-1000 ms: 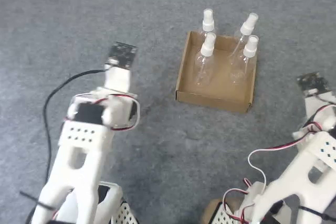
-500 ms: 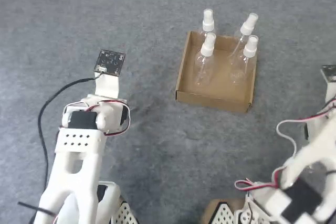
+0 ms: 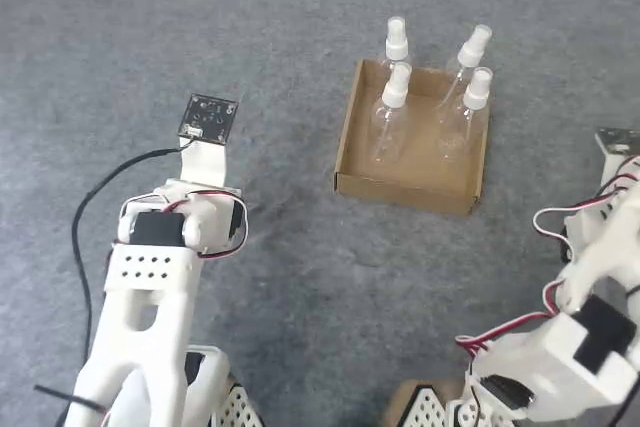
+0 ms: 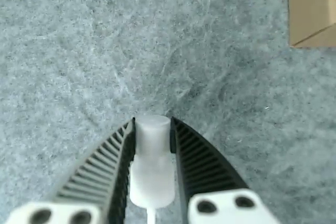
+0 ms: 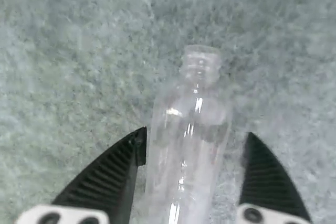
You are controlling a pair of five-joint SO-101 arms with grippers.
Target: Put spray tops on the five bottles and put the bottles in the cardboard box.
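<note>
At left, left gripper (image 4: 152,124) closed narrowly on a white spray top (image 4: 152,169), over grey carpet (image 3: 300,277). At centre, cardboard box (image 3: 408,190) with four capped bottles (image 3: 386,117) upright — the nearer two clearly inside, the farther two at its back edge. At right, right gripper (image 5: 194,137) spread wide around an uncapped clear bottle (image 5: 191,103), neck pointing away from the wrist.

- White plastic spray top (image 4: 152,156): clamped between the fingers of left gripper (image 4: 152,128), round end level with the fingertips
- Clear plastic bottle (image 5: 189,129): uncapped, body between the spread fingers of right gripper (image 5: 194,132), threaded neck past the fingertips
- Shallow brown cardboard box (image 3: 411,190): well ahead of both grippers
- Four clear capped bottles (image 3: 388,112): standing at the box, white tops on
</note>
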